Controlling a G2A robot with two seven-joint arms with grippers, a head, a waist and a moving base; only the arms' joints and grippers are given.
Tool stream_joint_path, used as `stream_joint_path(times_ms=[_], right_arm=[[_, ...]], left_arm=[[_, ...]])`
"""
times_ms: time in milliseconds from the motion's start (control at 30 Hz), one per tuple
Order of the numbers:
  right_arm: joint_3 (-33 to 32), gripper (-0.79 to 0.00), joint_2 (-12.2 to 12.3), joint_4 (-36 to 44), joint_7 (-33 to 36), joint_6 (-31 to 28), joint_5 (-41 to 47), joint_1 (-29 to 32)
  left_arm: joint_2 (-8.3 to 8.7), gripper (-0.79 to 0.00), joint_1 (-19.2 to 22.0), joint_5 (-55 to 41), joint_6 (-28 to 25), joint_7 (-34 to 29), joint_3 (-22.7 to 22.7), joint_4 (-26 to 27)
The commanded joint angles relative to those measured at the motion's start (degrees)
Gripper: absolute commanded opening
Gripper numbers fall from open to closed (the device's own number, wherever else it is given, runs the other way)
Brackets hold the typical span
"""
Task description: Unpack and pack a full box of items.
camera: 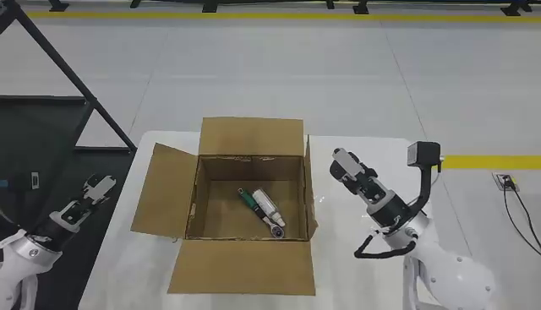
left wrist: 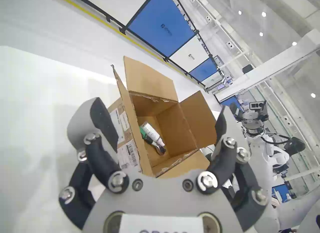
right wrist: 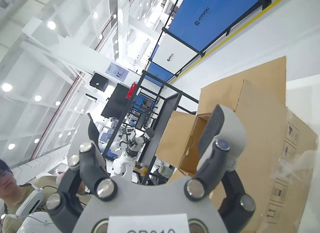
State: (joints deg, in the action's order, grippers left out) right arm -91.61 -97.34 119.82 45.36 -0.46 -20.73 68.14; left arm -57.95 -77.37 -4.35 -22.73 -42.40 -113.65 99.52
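Note:
An open cardboard box (camera: pixel 247 145) with its flaps spread sits in the middle of the white table (camera: pixel 355 268). Inside it lie a green-handled ratchet tool (camera: pixel 258 206) and a white tube (camera: pixel 269 206), side by side; the left wrist view shows the tool (left wrist: pixel 150 140) and tube (left wrist: pixel 153 132) too. My left gripper (camera: pixel 99 187) hangs open off the table's left edge, well apart from the box (left wrist: pixel 185 124). My right gripper (camera: pixel 347 165) stands open just right of the box's side wall (right wrist: pixel 275 129), holding nothing.
A black metal frame (camera: pixel 59 65) stands at the left beyond the table. Bare table surface lies left and right of the box. A cable and floor socket (camera: pixel 505 182) lie at the far right.

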Motion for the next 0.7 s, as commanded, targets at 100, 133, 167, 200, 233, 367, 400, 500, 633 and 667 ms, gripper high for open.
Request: stream_joint_path(times_ms=[100,133,167,200,233,367,400,500,633,667], right_arm=[[0.2,0.0,0.0,0.0,0.0,0.0,-0.3,0.0],[0.2,0.0,0.0,0.0,0.0,0.0,-0.3,0.0],[0.2,0.0,0.0,0.0,0.0,0.0,-0.3,0.0],[0.6,0.0,0.0,-0.3,-0.1,-0.1,-0.3,0.2],[1.4,0.0,0.2,-1.0,0.3,-0.3,-0.4,0.3],[2.7,0.0,0.8,-5.7,4.1,3.4,0.6,-2.0],[2.7,0.0,0.9,-6.8,5.2,4.0,1.8,-2.6],[3.1,0.0,1.4,-9.4,8.3,4.1,3.8,-3.9],[4.3,0.0,1.9,-11.7,11.7,2.9,8.3,-4.8],[4.4,0.0,2.1,-12.0,11.7,2.6,8.2,-4.9]], left_arm=[[-0.01,0.0,0.0,0.0,0.0,0.0,0.0,0.0],[-0.01,0.0,0.0,0.0,0.0,0.0,0.0,0.0],[-0.01,0.0,0.0,0.2,0.3,0.1,0.1,0.0],[0.01,0.0,0.0,0.7,1.0,0.3,0.5,0.2],[0.07,0.0,0.2,1.4,2.8,-0.1,1.1,0.3],[0.76,0.0,1.9,4.9,7.5,-5.0,2.3,-0.9],[0.94,0.0,2.4,5.4,7.7,-6.0,2.4,-1.2],[1.32,0.0,3.4,3.8,6.9,-9.7,3.0,-2.3],[1.76,0.0,4.0,0.3,4.4,-14.2,3.2,-2.2],[1.89,0.0,4.1,0.0,4.0,-15.1,3.3,-2.2]])
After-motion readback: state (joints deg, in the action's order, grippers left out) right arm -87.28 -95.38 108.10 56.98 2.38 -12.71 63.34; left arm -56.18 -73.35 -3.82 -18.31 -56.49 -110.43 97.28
